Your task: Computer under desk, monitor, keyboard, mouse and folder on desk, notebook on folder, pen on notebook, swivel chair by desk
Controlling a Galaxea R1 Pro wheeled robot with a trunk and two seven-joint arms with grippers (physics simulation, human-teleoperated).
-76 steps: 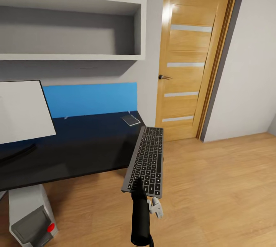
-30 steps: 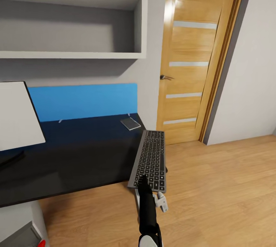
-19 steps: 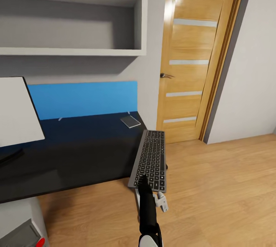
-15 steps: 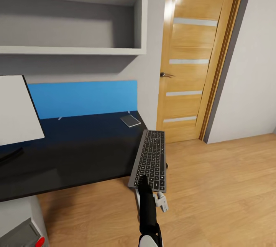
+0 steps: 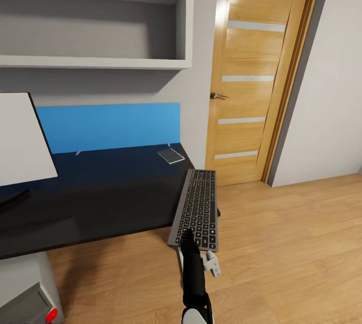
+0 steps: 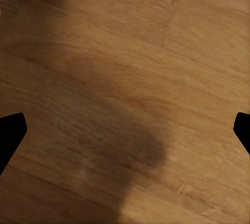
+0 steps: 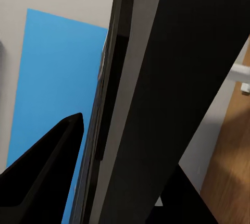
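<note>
Camera shifted, right tool [image 5: 187,236] gripping keyboard [image 5: 197,207] beside desk [image 5: 100,198]

A silver-grey keyboard [image 5: 196,208] with black keys, a glossy black desk [image 5: 90,198], its blue back panel [image 5: 110,126].

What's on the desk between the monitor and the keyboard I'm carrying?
In the head view, only bare black desk top lies between the monitor and the keyboard; the notebook sits farther back, by the blue panel.

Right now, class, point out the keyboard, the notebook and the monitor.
keyboard [image 5: 197,208], head view, middle of the key field.
notebook [image 5: 171,155], head view, centre of its cover.
monitor [image 5: 20,138], head view, its white back.
</note>
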